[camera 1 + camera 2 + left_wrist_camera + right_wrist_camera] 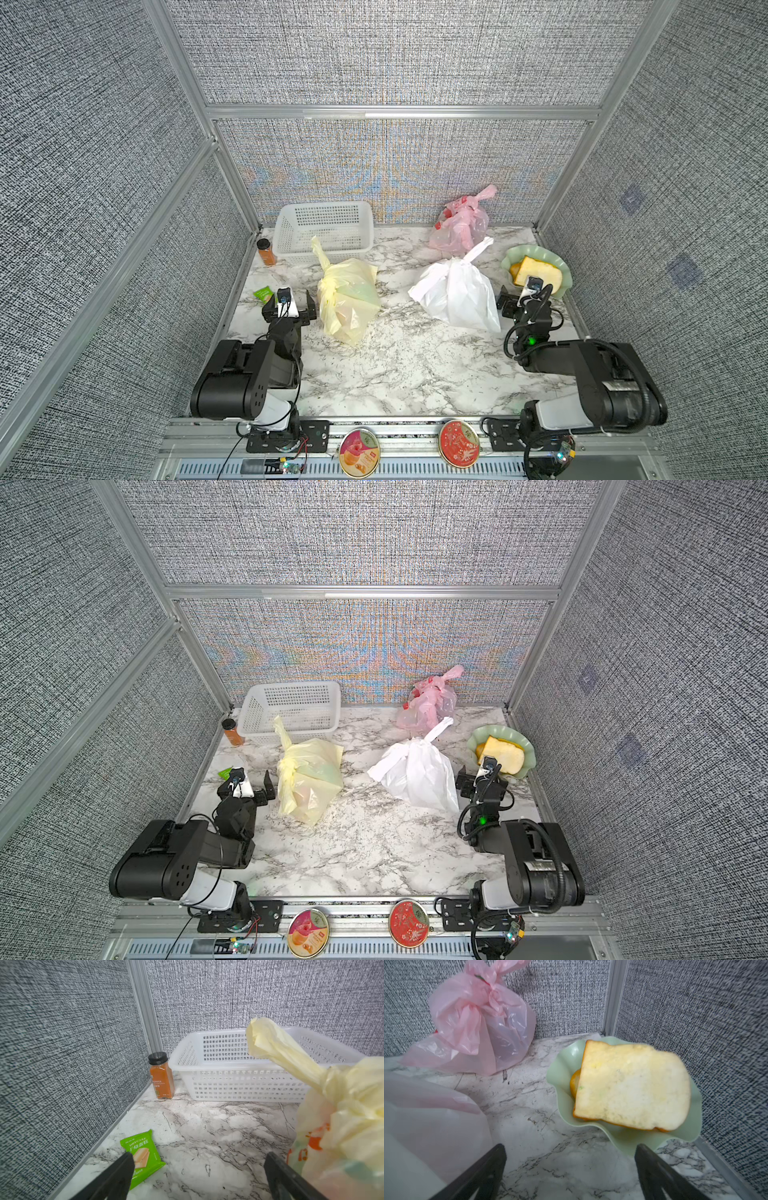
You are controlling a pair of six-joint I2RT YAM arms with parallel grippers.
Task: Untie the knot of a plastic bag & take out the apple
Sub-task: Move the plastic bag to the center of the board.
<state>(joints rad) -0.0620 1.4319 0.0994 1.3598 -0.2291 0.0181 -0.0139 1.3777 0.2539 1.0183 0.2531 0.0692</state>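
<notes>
The crinkled pale-yellow plastic bag (347,297) is lying front-to-back, left of centre on the marble table (395,365), its knotted tail (322,253) pointing toward the back wall (395,166). Its contents are showing as blurred green and orange. The left hand (198,1157) is hovering beside it, jaws apart; the right hand (569,1147), also spread, beside the smooth white plastic bag (457,291).

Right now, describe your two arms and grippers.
Both arms, left arm and right arm, are black boxy links with a white segment near the base and looping black cables. A green light glows on the right one. The left gripper and right gripper have flat black fingers.
</notes>
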